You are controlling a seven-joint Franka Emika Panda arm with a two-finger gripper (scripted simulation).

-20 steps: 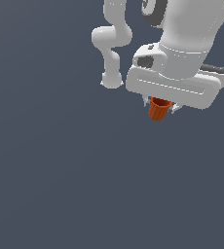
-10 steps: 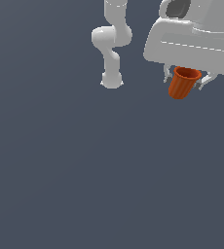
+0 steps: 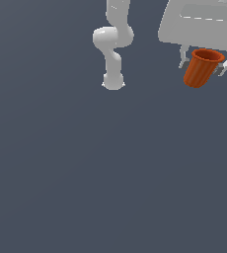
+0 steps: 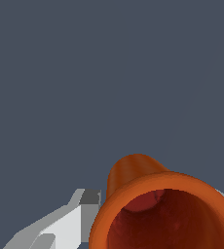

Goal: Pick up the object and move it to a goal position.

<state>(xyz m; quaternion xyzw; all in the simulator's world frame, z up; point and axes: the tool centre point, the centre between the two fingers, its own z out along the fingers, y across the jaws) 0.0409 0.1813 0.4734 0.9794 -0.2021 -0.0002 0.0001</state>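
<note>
Orange-red cup held aloft in the gripper

The gripper's two fingers clamp the ribbed cup from either side just below its rim — mouth up, slightly tilted, clear of the plain grey floor near the exterior view's upper right. The arm's white base stands well apart, toward that view's upper centre. In the wrist view the cup's open mouth fills the foreground — one finger touching its side.

Exterior view looks down from afar; wrist view hugs the cup.
</note>
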